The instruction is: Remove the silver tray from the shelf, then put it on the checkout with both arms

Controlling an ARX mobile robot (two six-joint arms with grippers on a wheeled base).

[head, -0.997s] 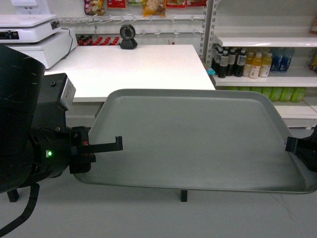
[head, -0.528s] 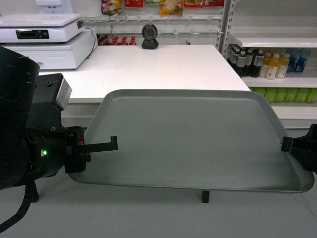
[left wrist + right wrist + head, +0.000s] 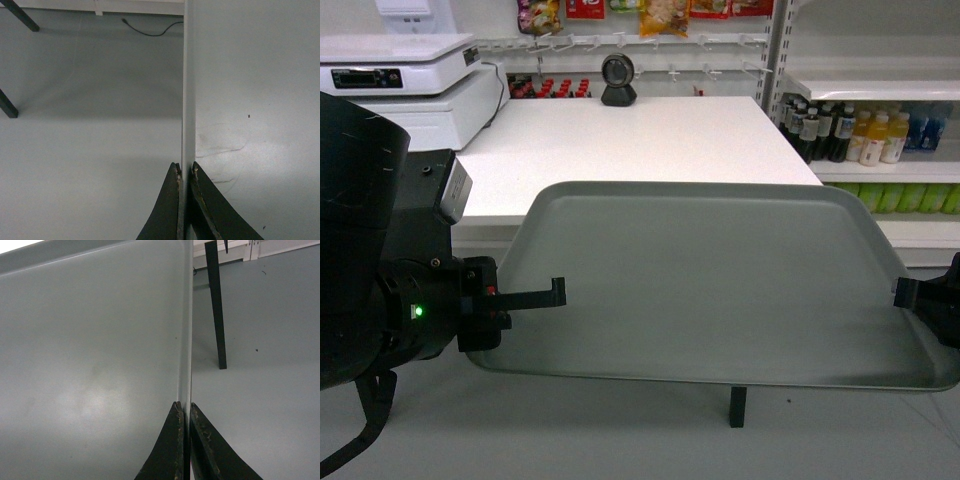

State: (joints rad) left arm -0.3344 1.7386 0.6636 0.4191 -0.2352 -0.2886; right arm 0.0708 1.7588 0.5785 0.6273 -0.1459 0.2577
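Since half a second ago your head view has shifted slightly: the silver tray (image 3: 720,290) sits a touch lower and more to the right in the picture, the left gripper (image 3: 556,293) has edged rightward with it, and the checkout (image 3: 630,140) and what stands on it have moved only a little. You are holding the silver tray in the air with both arms, level and wide across the middle of the head view, in front of the checkout and lower in the picture than its white top; the tray's far rim overlaps the counter's front edge in the view, so you cannot tell whether they touch. Your left gripper is clamped on the tray's left rim: the left wrist view shows its two dark fingers (image 3: 170,210) pressed on either side of the thin rim (image 3: 188,100), grey floor (image 3: 90,150) to one side. Your right gripper (image 3: 908,292) grips the right rim the same way: in the right wrist view its fingers (image 3: 170,450) pinch the raised edge, with the tray's inner face (image 3: 90,365) to the left and floor (image 3: 260,390) plus a black table leg (image 3: 216,305) to the right. On the checkout's far left stands a white scale machine (image 3: 400,75), and at its back edge a small black round device (image 3: 618,80). A shelf (image 3: 880,90) with bottled drinks (image 3: 850,135) stands at right.
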